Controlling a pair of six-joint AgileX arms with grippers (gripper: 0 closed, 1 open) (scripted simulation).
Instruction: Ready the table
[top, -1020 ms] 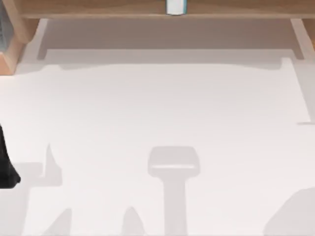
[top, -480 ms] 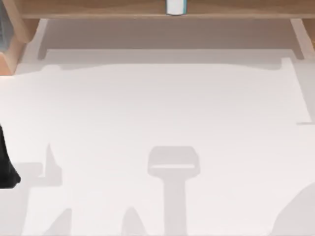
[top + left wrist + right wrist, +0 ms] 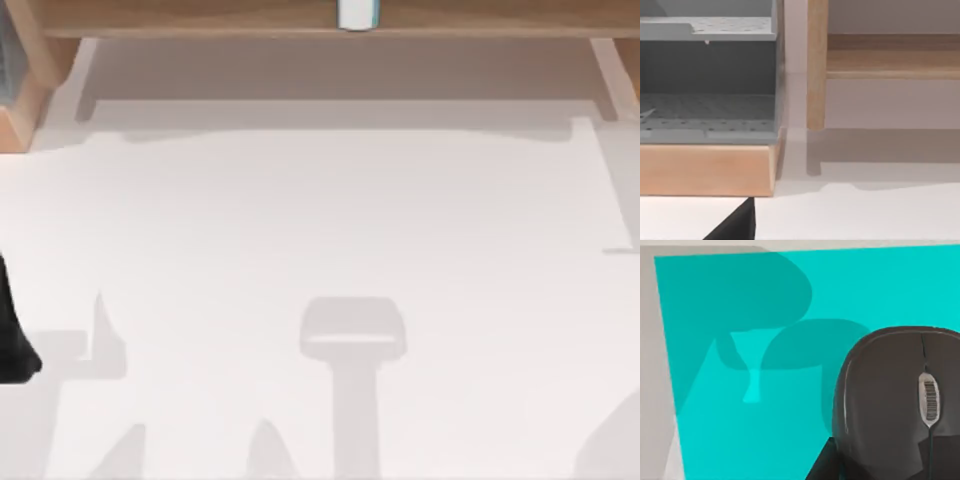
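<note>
Top view: table (image 3: 330,220) covers the frame from 9 o'clock to 3 o'clock; its visible expanse runs longest left to right, surface flat, white and matte. Shelf frame (image 3: 200,18), light brown wood, spans the 12 o'clock edge, with one post at 10 o'clock and one at 2 o'clock. A small white and teal item (image 3: 357,14) stands on the shelf frame at 12 o'clock. A black part of the left arm (image 3: 12,335) shows at the 9 o'clock edge.

Left wrist view: a grey perforated rack (image 3: 707,80) sits in a wooden base beside a shelf post (image 3: 816,65), with the table beneath. Cannot tell whether the left fingers are parted or closed.

Right wrist view: a teal mat (image 3: 740,380) lies flat with a dark mouse (image 3: 890,405) resting on it. Cannot tell the right fingers' state either.
</note>
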